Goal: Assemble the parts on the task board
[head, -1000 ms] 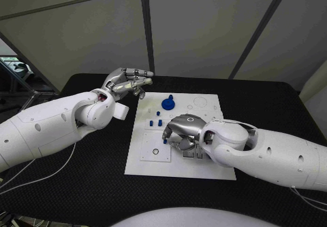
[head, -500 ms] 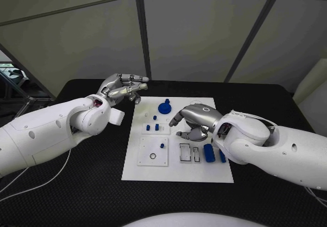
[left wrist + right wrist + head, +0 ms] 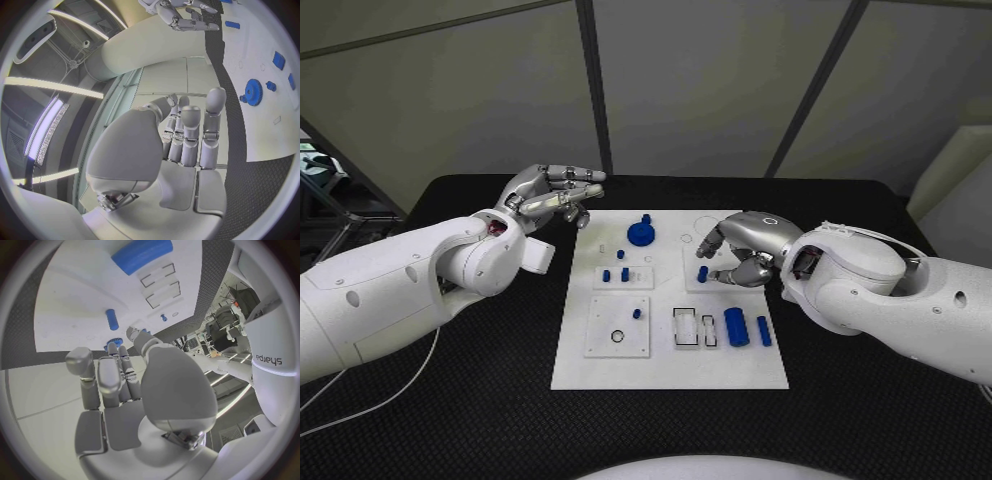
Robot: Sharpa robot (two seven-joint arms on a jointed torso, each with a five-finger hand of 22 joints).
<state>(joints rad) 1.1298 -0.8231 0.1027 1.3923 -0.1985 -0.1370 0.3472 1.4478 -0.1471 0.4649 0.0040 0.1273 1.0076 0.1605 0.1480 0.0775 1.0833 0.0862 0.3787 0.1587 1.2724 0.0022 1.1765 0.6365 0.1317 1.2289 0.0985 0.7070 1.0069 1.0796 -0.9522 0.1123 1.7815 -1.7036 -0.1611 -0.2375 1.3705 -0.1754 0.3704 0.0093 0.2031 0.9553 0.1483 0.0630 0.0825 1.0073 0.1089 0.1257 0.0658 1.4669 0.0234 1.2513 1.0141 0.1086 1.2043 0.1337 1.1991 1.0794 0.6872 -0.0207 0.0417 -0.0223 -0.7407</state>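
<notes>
Right hand [image 3: 744,250] over task board [image 3: 669,368] right edge, fingers curled, nothing held. Left hand [image 3: 548,193] off board's far left corner, fingers curled, nothing held. Blue gear [image 3: 642,232] near board's far edge; blue cylinder [image 3: 736,326] toward right edge.

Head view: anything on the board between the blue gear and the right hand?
Nothing stands there. Between the blue gear and the right hand, the head view shows bare task board with only faint circular outlines.

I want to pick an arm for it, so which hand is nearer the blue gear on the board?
Left, narrowly, as far as the head view shows. The left hand hangs off the board's edge beside the blue gear. The right hand hovers over the board's other side.
</notes>
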